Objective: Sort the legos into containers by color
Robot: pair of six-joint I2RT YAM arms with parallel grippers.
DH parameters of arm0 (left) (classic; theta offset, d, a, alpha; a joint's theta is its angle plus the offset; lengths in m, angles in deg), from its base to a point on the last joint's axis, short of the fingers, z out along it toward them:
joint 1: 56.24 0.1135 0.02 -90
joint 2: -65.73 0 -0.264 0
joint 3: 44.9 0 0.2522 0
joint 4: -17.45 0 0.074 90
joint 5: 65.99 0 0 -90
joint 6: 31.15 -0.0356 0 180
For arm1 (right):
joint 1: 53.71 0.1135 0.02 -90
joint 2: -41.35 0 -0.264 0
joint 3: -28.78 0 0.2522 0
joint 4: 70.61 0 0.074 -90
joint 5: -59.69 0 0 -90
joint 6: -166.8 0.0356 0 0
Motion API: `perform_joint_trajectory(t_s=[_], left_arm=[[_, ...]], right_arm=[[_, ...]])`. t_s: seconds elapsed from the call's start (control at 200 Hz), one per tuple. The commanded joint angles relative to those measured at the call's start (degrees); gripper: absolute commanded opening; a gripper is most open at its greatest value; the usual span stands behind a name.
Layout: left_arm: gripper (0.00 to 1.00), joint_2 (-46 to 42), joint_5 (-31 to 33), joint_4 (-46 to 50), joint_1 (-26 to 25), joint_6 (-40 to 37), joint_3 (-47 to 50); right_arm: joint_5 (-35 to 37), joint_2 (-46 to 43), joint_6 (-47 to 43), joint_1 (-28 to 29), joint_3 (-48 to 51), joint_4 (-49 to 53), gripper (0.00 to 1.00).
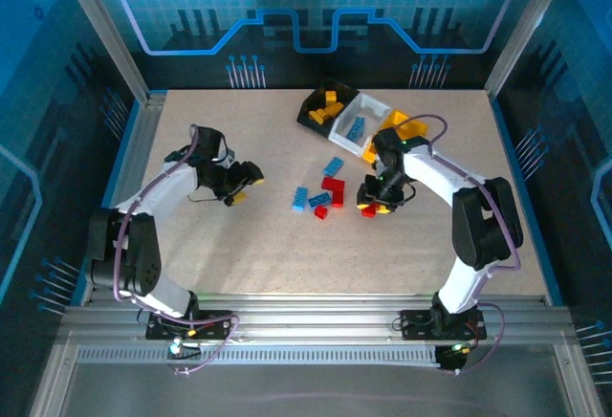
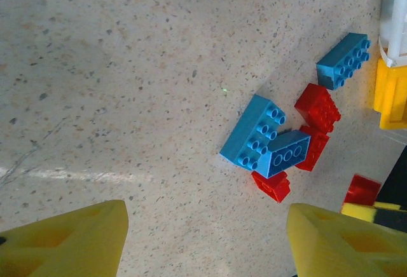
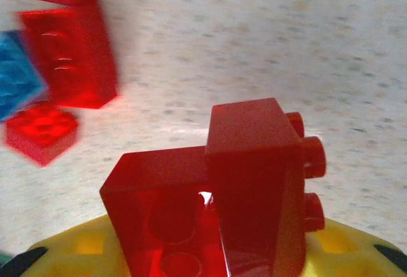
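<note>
Loose legos lie mid-table: a blue brick [image 1: 333, 165], two red ones [image 1: 332, 187], two blue ones [image 1: 311, 200] and a small red one [image 1: 321, 212]. The left wrist view shows the same pile, with blue bricks [image 2: 264, 140] side by side and red bricks [image 2: 317, 107]. My right gripper [image 1: 375, 205] hangs just right of the pile, shut on two red bricks [image 3: 254, 182] pressed together between its yellow pads [image 3: 343, 251]. My left gripper [image 2: 203, 245] is open over bare table left of the pile, nothing between its fingers [image 2: 63, 239]. At the back stand the black container [image 1: 314, 111], white container [image 1: 375, 106] and yellow container [image 1: 399, 120].
The black container holds yellow bricks [image 1: 330, 106] and the white one holds blue bricks [image 1: 356, 130]. My right arm [image 1: 430, 164] crosses in front of the yellow container. Metal frame posts [image 1: 134, 73] and blue walls border the table.
</note>
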Motion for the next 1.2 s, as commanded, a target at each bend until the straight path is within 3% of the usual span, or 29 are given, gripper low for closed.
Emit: perform_joint_trajectory(t_s=[0.0,0.315,0.455,0.645,0.855,1.196], left_arm=[[0.68,1.24,-1.52,-0.23,-1.00,0.32,-2.91],[0.68,1.02,-1.17,0.38,-1.35,-0.03,-2.77],[0.68,0.17,-0.58,0.69,-1.42,-0.23,-1.63],[0.68,-0.21,-0.33,-0.55,-1.37,0.75,-0.14],[0.68,0.82,-0.54,-2.02,-1.43,1.97,0.27],[0.68,2.10,-0.81,-0.36,-1.51,0.92,-1.77]], right_arm=[[7.66,1.61,-0.94,-0.05,1.53,1.88,0.45],[12.05,5.79,-2.74,1.18,3.39,-0.05,0.57],[11.88,6.25,-2.49,1.75,3.41,-0.04,0.70],[12.03,4.11,-1.55,3.06,5.30,0.77,0.73],[10.34,1.84,1.19,5.95,9.18,-1.34,0.65],[12.49,4.91,1.11,6.80,5.82,-2.20,0.42]])
